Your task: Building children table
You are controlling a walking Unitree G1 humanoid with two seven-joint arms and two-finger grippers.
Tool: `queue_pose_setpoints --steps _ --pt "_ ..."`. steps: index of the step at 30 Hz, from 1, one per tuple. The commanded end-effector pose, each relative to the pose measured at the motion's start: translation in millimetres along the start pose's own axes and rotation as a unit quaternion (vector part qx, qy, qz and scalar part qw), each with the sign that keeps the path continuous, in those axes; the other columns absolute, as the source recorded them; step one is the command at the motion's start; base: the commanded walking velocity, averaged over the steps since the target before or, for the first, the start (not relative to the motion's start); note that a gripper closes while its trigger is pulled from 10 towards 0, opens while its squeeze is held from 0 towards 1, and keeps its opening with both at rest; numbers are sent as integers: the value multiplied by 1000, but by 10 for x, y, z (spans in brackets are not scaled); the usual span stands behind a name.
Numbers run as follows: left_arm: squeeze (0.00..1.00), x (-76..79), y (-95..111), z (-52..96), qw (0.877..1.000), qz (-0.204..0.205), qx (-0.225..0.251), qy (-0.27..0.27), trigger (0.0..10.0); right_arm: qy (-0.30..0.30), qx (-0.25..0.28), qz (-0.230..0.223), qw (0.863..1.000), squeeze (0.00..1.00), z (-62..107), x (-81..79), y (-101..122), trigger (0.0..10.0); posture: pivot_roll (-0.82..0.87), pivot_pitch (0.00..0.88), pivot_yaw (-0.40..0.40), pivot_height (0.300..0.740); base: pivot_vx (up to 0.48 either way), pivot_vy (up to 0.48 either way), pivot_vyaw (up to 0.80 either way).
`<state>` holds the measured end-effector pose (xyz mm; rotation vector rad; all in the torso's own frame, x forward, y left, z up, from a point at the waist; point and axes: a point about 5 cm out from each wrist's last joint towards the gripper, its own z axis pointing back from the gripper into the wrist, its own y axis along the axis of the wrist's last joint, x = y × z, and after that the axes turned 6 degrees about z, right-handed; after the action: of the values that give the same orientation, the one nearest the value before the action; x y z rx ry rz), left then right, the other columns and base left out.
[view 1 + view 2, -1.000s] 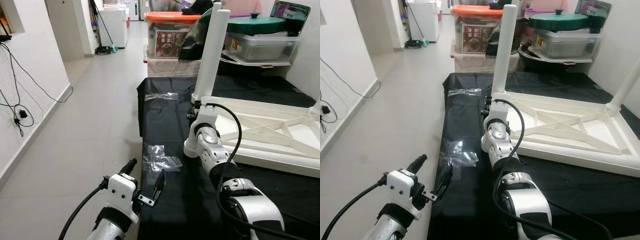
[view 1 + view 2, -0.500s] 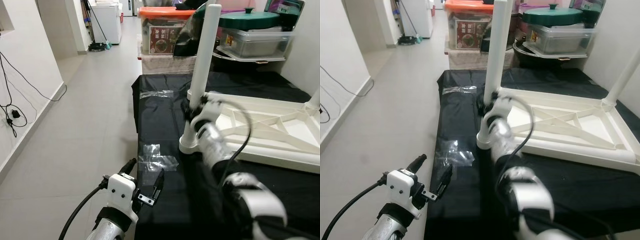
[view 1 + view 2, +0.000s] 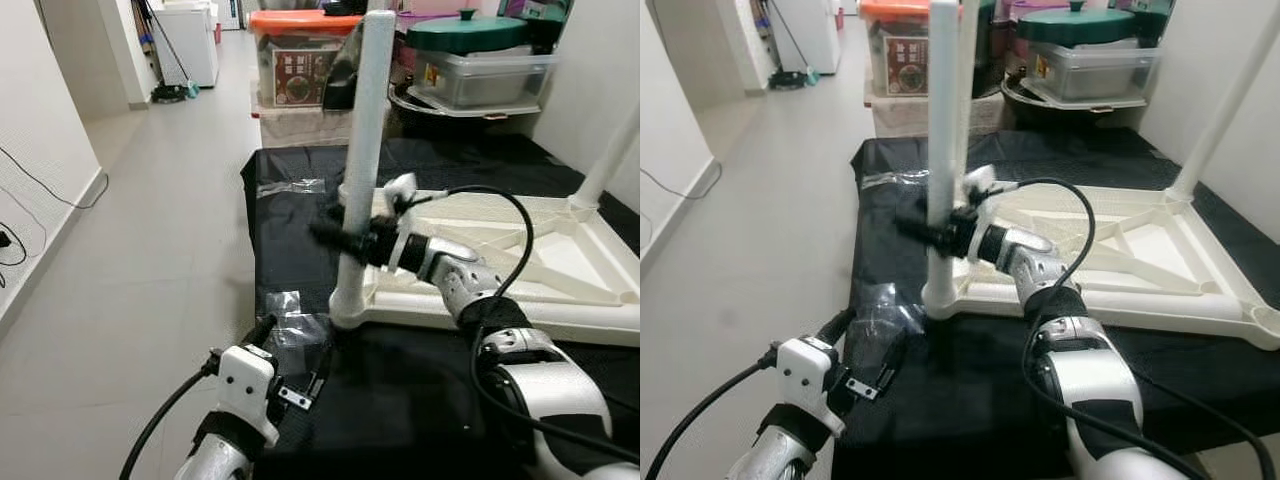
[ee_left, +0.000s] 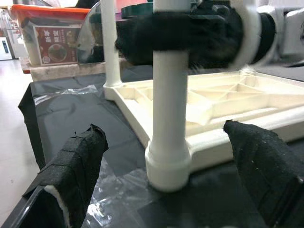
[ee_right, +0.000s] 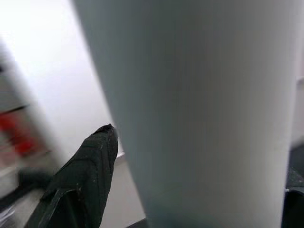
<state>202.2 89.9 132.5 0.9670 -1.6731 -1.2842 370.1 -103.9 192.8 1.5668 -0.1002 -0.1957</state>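
Upturned white plastic children's table lying top-down on black plastic sheeting, white cylindrical leg standing upright in the near corner socket. Right arm stretched forward, forearm level, right gripper open around the leg's mid-height, black fingers on either side, not closed on it. Left arm low at the sheeting's near edge, left gripper spread wide, aimed at the leg's base, not touching. Strips of clear tape just beside the socket.
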Motion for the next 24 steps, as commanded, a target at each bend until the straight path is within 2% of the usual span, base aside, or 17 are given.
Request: queue_pose_setpoints --steps 1,4,6,11,12,14,15,20,22,23,24 --pt "0 -27 -38 14 1000 -6 -9 7 10000 82 -28 -11 996 0 -92 -129 -122 10000 15 0 -23 740 0 0 0" --pt "0 -28 -38 15 1000 -6 -10 7 10000 98 -45 -8 994 0 -103 -160 -171 10000 15 0 -23 740 0 0 0" --pt "0 -22 -36 16 1000 -5 -10 6 10000 101 -74 8 992 0 -125 -190 -272 10000 15 0 -25 740 0 0 0" --pt "0 -20 -36 15 1000 -5 -10 6 10000 98 -94 14 991 0 -130 -202 -352 10000 15 0 -25 740 0 0 0" --pt "0 -20 -37 15 1000 -5 -10 6 10000 77 -100 22 992 0 -144 -187 -382 1216 15 0 -25 740 0 0 0" --pt "0 -19 -38 15 1000 -5 -10 6 10000 64 -103 27 992 0 -151 -176 -398 1216 15 0 -25 740 0 0 0" --pt "0 -20 -39 15 1000 -6 -11 6 10000 44 -97 30 994 0 -164 -158 -395 0 16 0 -21 740 0 0 0" --pt "0 -22 -42 16 1000 -5 -11 6 10000 -11 -77 36 996 0 -192 -108 -372 0 16 0 -21 740 0 0 0" --pt "0 -23 -44 16 1000 -5 -12 6 10000 -100 -69 52 991 0 -224 -33 -367 0 16 0 -21 740 0 0 0" --pt "0 -24 -45 16 1000 -5 -12 6 10000 -172 -71 47 981 0 -222 37 -372 0 16 0 -21 740 0 0 0" --pt "0 -24 -45 16 1000 -5 -12 6 10000 -172 -71 47 981 0 -222 37 -372 0 16 0 -21 740 0 0 0"
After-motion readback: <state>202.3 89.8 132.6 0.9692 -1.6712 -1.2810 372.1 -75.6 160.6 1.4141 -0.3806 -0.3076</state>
